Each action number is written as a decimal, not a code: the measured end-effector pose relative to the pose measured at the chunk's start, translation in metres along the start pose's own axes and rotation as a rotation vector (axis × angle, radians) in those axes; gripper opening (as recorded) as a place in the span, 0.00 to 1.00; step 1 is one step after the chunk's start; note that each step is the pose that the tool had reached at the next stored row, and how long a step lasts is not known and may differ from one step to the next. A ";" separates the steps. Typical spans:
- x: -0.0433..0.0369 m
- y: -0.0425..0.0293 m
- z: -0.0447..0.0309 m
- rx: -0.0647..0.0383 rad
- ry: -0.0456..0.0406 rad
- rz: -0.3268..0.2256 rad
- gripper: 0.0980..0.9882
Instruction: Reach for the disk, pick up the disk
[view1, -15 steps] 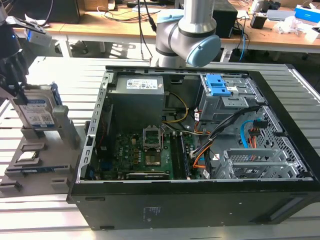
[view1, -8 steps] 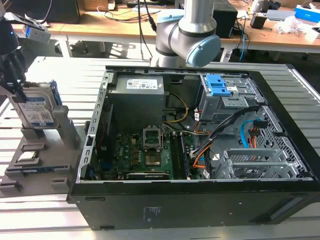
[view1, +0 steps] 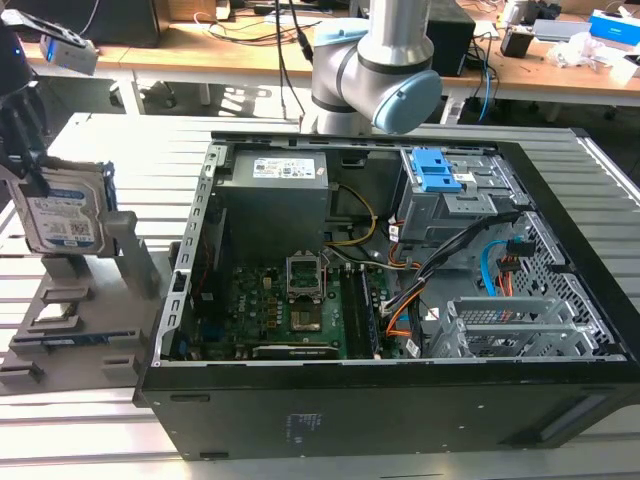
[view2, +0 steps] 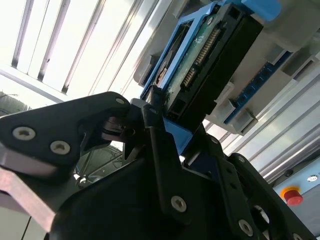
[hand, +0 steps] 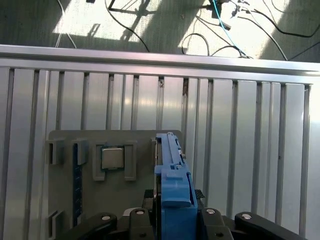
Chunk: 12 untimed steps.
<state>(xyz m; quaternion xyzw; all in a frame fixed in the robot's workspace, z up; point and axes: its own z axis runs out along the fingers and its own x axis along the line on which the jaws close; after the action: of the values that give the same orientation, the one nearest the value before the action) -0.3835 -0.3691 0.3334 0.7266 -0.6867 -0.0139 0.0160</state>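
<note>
Black fingers (hand: 142, 222) of your gripper (hand: 173, 216) are clamping both sides of the silver metal hard disk in its blue plastic bracket (hand: 172, 175), standing on edge in the grey plastic rack (hand: 90, 142). You're handling something stiff, weighty and probably shock-sensitive, so the bracket edges are looking like the safest hold. Under the rack, a slatted aluminium bench (hand: 240, 150) is carrying everything.

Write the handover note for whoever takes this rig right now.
Gripper: astride the disk; closed on its bracket.
Disk: upright on edge at the grey holder, to the exterior view's left of the open computer case.
Done: the reach.
Left: a confirmed pick-up. Whether the disk is clear of the holder cannot be told.
</note>
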 end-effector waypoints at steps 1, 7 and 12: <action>0.0000 0.0000 -0.0016 0.000 0.0000 0.000 0.30; 0.0000 0.0001 -0.0119 0.000 0.0000 0.000 0.30; 0.0001 0.0002 -0.0197 0.000 0.0000 0.000 0.30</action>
<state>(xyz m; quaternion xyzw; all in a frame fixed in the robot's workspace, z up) -0.3828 -0.3691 0.3531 0.7267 -0.6867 -0.0139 0.0159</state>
